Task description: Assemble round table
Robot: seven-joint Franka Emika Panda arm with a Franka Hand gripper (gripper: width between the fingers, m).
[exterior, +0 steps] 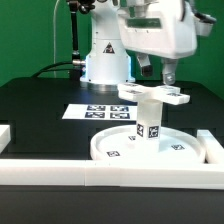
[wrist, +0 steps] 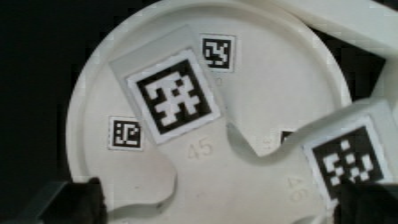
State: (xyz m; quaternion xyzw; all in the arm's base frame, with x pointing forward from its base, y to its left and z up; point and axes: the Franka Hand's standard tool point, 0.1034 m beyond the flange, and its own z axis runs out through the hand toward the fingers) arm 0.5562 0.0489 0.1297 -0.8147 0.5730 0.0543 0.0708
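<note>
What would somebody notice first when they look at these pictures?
A little white table half built near the front: a short thick cylinder stands upright on the big round disc, with the flat cross-shaped piece on top. The robot's claw hangs just above it, jaws apart. In the wrist view, bold black-and-white square tags dot the disc.

white disc (exterior: 104, 141), black-white square tags (wrist: 173, 98); black table (exterior: 40, 110)

White rimmed disc (exterior: 112, 143) lies flat; tagged cylinder (exterior: 149, 118) stands upright on it, cross piece (exterior: 155, 95) apparently seated on top.
</note>
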